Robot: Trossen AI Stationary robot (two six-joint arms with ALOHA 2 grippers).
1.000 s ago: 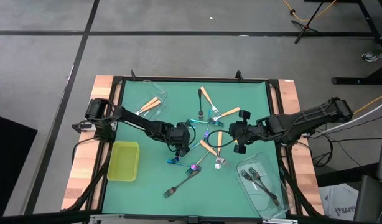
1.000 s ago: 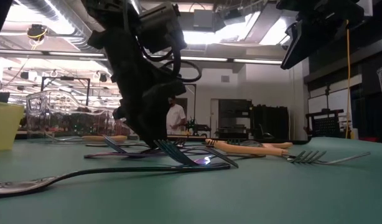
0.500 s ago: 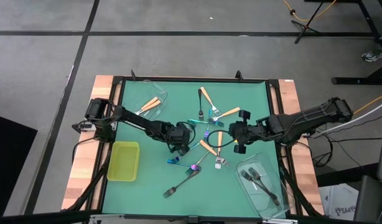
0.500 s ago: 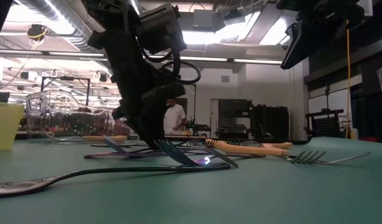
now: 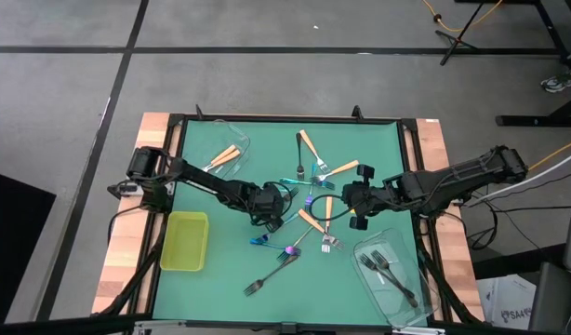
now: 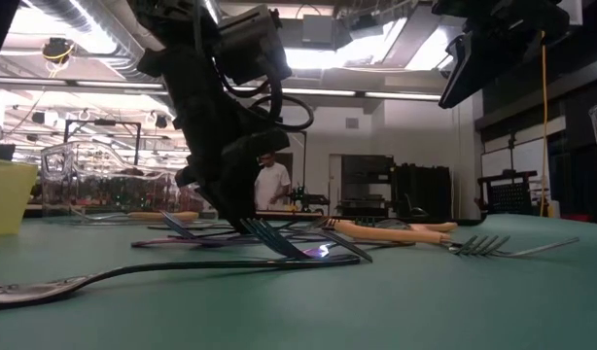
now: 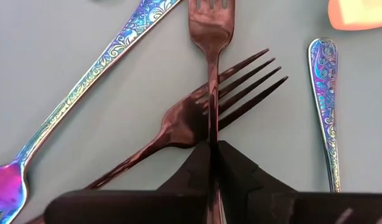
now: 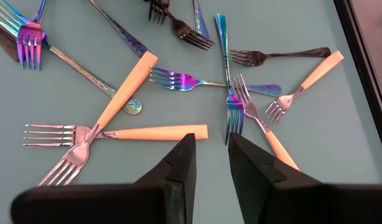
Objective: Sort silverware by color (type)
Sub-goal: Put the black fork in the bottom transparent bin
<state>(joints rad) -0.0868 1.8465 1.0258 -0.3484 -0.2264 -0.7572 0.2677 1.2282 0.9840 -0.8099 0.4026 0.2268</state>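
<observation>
Orange-handled, dark and iridescent forks lie scattered and crossed on the green mat (image 5: 267, 279) at mid-table. My left gripper (image 5: 270, 217) stands low over the pile and is shut on a dark fork (image 7: 211, 25). That fork crosses a second dark fork (image 7: 241, 84) lying on the mat. An iridescent fork (image 7: 97, 68) lies beside them. My right gripper (image 5: 352, 207) is open and empty, above the mat to the right of the pile. Orange-handled forks (image 8: 157, 132) and iridescent forks (image 8: 178, 81) lie in front of its fingers. My left gripper pinches the dark fork's thin handle (image 7: 211, 134) between its two fingertips (image 7: 231, 163). The fingers come from above, pointing down, one on each side of the handle. The fork's head (image 7: 211, 18) reaches out beyond the fingertips, over the second dark fork. I cannot tell whether the fork is lifted.
A clear tub (image 5: 226, 147) at the far left holds orange-handled forks. A clear tub (image 5: 394, 276) at the near right holds dark forks. A yellow-green tray (image 5: 185, 240) stands at the near left. A person (image 6: 274, 185) stands far off in the room behind.
</observation>
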